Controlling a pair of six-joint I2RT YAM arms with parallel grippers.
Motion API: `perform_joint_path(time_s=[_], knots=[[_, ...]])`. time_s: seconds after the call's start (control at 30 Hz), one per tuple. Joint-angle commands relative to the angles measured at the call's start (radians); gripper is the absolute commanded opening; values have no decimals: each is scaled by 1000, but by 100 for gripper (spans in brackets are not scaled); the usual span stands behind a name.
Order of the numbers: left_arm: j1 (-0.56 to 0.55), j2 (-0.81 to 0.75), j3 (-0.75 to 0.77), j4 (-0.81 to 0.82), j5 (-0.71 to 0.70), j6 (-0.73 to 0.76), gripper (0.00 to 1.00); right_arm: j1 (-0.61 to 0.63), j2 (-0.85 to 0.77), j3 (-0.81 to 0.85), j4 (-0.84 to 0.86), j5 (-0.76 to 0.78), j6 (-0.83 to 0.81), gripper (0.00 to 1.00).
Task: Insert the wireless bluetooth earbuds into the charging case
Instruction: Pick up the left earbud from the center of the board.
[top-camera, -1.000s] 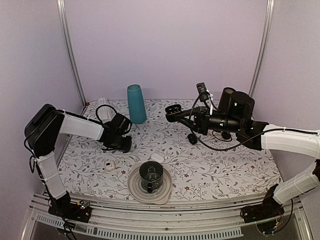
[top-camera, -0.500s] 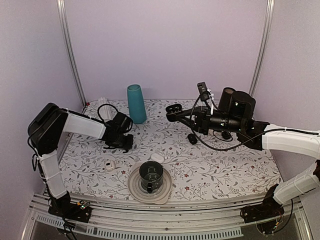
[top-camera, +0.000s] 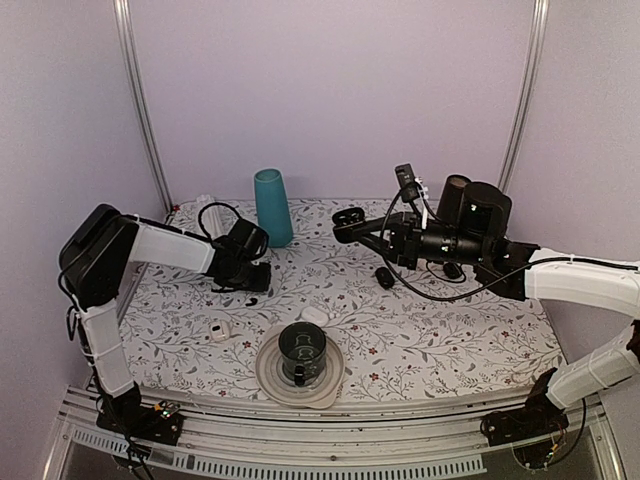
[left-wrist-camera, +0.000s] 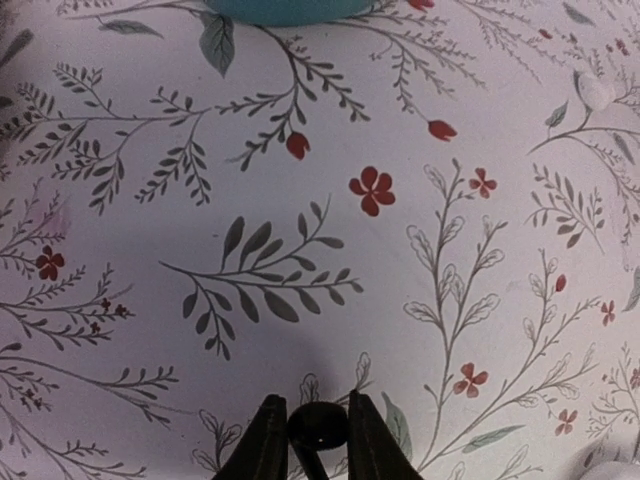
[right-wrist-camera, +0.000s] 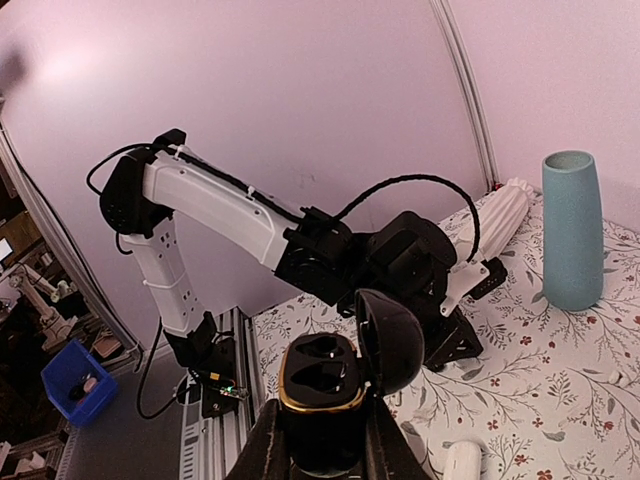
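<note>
Left gripper (top-camera: 254, 284) low over floral worktop (top-camera: 440, 330), pinched nearly closed on tiny glossy black earbud (left-wrist-camera: 319, 428). Black gold-rimmed charging case (right-wrist-camera: 320, 378), lid open, clamped in right gripper (right-wrist-camera: 320, 440), raised, well off to its right

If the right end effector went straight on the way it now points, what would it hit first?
Probably the left arm's wrist, dead ahead beyond the open charging case that the right end effector holds; depth is unclear. The left end effector grips an earbud.
</note>
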Motion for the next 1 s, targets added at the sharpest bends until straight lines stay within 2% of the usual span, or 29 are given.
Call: perform_joint_path(time_s=[0.0,0.2,0.5,0.97], knots=[[12,25,47,17,24,12,22,-6,-19,6,3,8,-8,3],[12,-9,46,48,50,18,22,-7,-13,2,3,20,-8,3],[11,-174,-14,194,158,43,22,-8,48,0,56,56,58,3],[-38,-437,-68,507,381,34,23,-18,151,1,245,54,185,3]])
